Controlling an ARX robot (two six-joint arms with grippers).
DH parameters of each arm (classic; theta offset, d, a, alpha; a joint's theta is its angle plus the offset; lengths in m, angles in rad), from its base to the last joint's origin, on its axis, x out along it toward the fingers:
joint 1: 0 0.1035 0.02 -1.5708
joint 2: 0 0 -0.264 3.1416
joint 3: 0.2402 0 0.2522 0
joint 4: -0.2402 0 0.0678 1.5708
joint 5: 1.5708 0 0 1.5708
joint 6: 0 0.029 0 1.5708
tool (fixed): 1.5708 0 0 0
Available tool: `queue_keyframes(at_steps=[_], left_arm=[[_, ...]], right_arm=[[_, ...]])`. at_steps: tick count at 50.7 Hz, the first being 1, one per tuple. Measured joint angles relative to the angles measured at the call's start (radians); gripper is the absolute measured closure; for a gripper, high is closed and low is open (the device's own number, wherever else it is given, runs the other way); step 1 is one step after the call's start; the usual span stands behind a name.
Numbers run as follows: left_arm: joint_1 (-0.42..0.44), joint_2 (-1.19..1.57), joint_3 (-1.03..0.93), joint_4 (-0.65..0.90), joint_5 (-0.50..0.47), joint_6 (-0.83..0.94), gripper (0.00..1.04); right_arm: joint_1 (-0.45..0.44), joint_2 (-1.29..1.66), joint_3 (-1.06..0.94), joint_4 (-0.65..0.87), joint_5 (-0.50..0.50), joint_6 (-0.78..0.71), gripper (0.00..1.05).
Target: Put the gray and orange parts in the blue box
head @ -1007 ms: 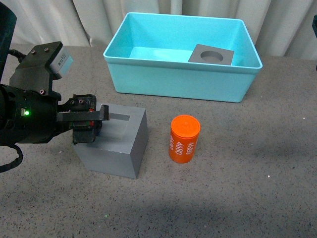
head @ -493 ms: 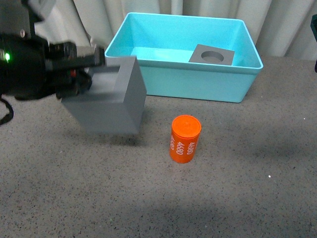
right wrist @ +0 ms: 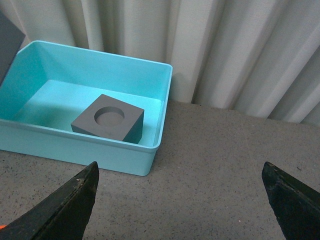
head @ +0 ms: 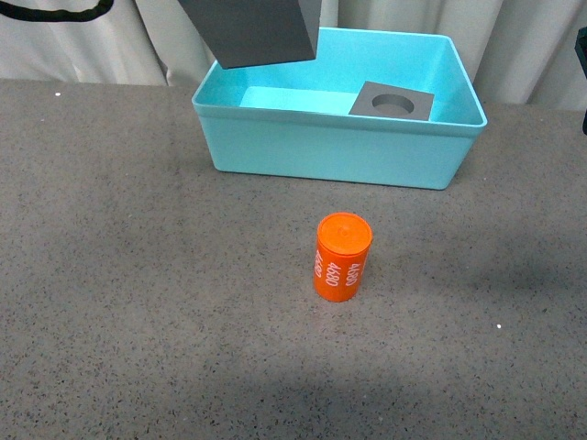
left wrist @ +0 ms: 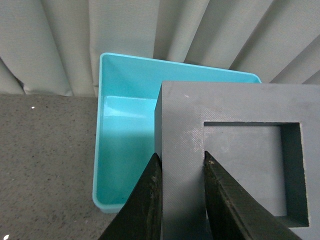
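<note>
Square-recess gray cube [left wrist: 180, 125] pinched by one wall in the left claw [left wrist: 181, 200], one finger in the recess; raised off the bench [head: 138, 321] within the last second, now held high above the left end of the blue box [head: 339, 147]. Round-recess cube [head: 392, 101] already inside at the right, orange cylinder [head: 342, 258] upright on the bench nearer, right claw [right wrist: 180, 210] spread and empty. Likely left: lowering, release, then the cylinder.

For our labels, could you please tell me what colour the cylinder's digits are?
White digits on the orange cylinder; clearest in the front view.
</note>
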Motion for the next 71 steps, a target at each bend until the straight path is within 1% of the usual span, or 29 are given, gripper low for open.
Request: queue_keyframes(at_steps=[7,19,29,48,59,61,68,71], left_arm=[[0.01,0.102,0.093,-0.02,0.029,0.002,0.87],[0.029,0.238,0.209,-0.051,0.034,0.019,0.87],[0.045,0.352,0.34,-0.143,0.034,0.048,0.87],[0.045,0.472,0.41,-0.192,0.039,0.065,0.87],[0.045,0.487,0.445,-0.223,0.031,0.079,0.87],[0.045,0.487,0.446,-0.224,0.027,0.079,0.84],[0.046,0.486,0.446,-0.225,0.017,0.076,0.56],[0.046,0.484,0.444,-0.216,0.016,0.073,0.49]], right_arm=[[0.0,0.0,0.0,0.0,0.0,0.0,0.1],[0.0,0.0,0.0,0.0,0.0,0.0,0.1],[0.0,0.0,0.0,0.0,0.0,0.0,0.1],[0.0,0.0,0.0,0.0,0.0,0.0,0.1],[0.0,0.0,0.0,0.0,0.0,0.0,0.1],[0.0,0.0,0.0,0.0,0.0,0.0,0.1],[0.0,0.0,0.0,0.0,0.0,0.0,0.1],[0.0,0.0,0.0,0.0,0.0,0.0,0.1]])
